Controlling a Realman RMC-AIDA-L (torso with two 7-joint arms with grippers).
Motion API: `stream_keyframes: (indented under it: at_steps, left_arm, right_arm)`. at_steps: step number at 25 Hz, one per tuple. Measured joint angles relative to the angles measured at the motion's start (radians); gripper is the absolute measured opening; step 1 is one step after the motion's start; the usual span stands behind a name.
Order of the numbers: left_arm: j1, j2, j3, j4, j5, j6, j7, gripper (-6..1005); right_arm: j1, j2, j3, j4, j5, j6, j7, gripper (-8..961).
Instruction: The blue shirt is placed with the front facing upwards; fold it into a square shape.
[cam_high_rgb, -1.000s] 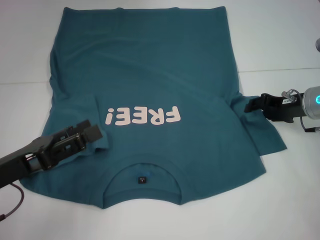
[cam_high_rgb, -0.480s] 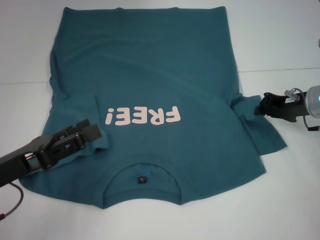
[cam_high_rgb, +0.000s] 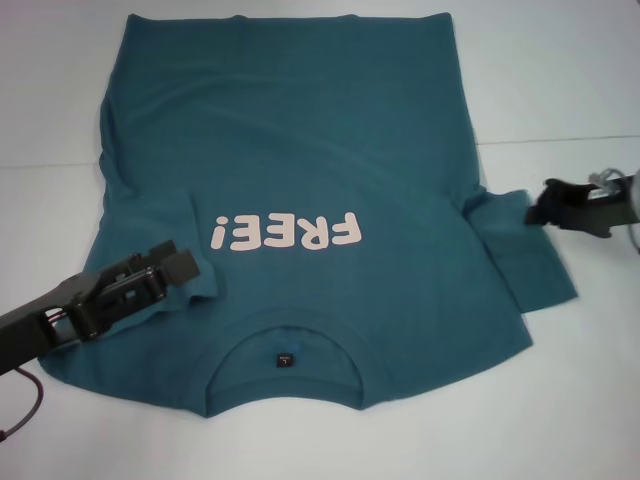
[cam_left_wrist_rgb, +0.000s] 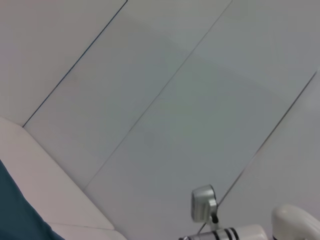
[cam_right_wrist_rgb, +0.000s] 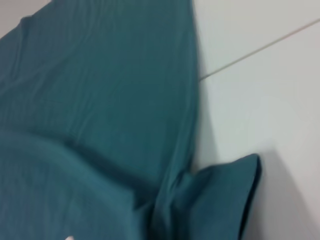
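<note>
The shirt (cam_high_rgb: 300, 200) lies flat across the frame's centre, collar at the bottom, one sleeve already turned in at lower left. It looks light, limp and easily creased, so hems and sleeve edges are the best holds. The left gripper (cam_high_rgb: 172, 272), jaws apart, sits over that sleeve. The right gripper (cam_high_rgb: 545, 208) touches the right sleeve; whether it pinches, I cannot tell. The table (cam_high_rgb: 560, 90) is white, smooth, roomy.

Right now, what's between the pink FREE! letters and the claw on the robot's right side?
Only blue shirt cloth. In the head view, plain teal fabric and the rumpled right sleeve run from the lettering to the right gripper at the sleeve's edge.
</note>
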Motion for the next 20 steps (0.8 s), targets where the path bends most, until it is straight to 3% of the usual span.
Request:
stream_keyframes:
  at_steps: [8, 20]
  left_arm:
    - [0.011, 0.0, -0.001, 0.0, -0.017, 0.002, -0.002, 766]
    - [0.03, 0.0, -0.017, 0.0, -0.024, 0.017, -0.003, 765]
  right_arm:
    - [-0.051, -0.051, 0.006, -0.077, 0.003, -0.057, 0.043, 9]
    - [-0.001, -0.053, 0.006, -0.119, 0.004, -0.062, 0.046, 10]
